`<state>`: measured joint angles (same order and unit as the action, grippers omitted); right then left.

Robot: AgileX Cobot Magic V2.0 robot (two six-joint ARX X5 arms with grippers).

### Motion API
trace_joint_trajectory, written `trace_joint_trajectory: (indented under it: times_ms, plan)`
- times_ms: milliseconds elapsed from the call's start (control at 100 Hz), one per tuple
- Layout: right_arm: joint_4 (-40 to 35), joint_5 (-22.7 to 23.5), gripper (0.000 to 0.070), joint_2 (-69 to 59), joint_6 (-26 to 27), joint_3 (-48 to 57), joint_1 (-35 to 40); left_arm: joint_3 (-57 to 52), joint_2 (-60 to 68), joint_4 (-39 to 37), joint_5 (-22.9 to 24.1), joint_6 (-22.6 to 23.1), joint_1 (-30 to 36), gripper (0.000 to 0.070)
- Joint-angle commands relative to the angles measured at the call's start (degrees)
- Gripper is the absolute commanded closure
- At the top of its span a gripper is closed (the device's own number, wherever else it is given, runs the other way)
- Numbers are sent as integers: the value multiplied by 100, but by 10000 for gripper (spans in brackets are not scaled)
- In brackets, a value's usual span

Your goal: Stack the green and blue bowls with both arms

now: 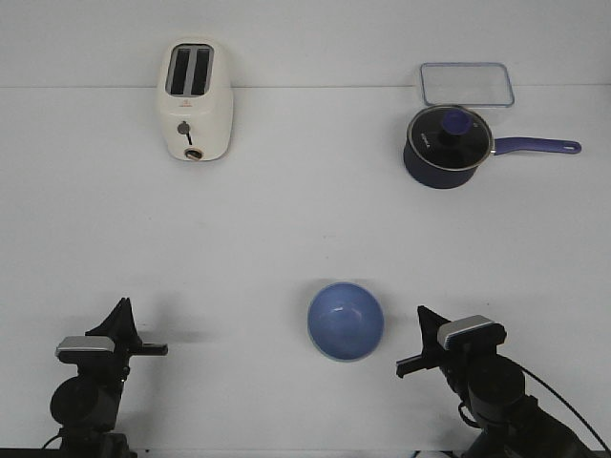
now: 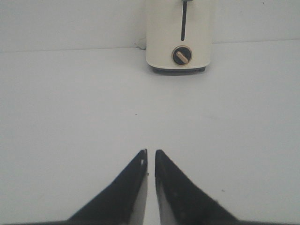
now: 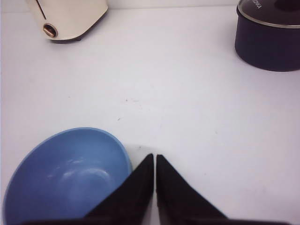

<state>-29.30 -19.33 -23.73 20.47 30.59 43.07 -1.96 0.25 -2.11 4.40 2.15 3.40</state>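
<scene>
The periwinkle blue bowl stands upright and empty on the white table, near the front and right of the middle. It also shows in the right wrist view. No green bowl is in view in any frame. My right gripper is raised just right of the blue bowl; in its wrist view the gripper is shut and empty, its tips beside the bowl's rim. My left gripper rests at the front left, far from the bowl; in its wrist view it is shut and holds nothing.
A cream toaster stands at the back left, straight ahead of my left gripper. A dark blue lidded saucepan with its handle pointing right stands at the back right. A clear rectangular tray lies behind it.
</scene>
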Motion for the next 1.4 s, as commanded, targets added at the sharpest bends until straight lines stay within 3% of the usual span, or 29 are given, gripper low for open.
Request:
trace_joint_trajectory:
  times_ms: [0, 570, 700, 840, 1000, 1090, 1390]
  plan:
    - [76, -22, 691, -22, 68, 15, 46, 118, -9, -92, -13, -26, -2, 688]
    - [76, -22, 691, -22, 63, 15, 46, 116, -9, -90, -13, -26, -2, 688]
    - [98, -63, 691, 48, -184, 15, -28, 116, -9, -90, -13, -26, -2, 688]
    - [588, -90, 691, 291, -920, -208, -1005, 116, -9, -90, -13, -26, -2, 688]
    - [1541, 1095, 691, 1158, -1670, -1329, -2861, 116, -9, -90, -13, -24, -2, 688]
    - [1893, 1403, 691, 1670, -1797, -1952, -3593, 116, -9, -90, -13, -24, -2, 688]
    - [2109, 1379, 691, 2365, -1814, -2951, -4175, 116, -9, -90, -13, -26, -2, 688]
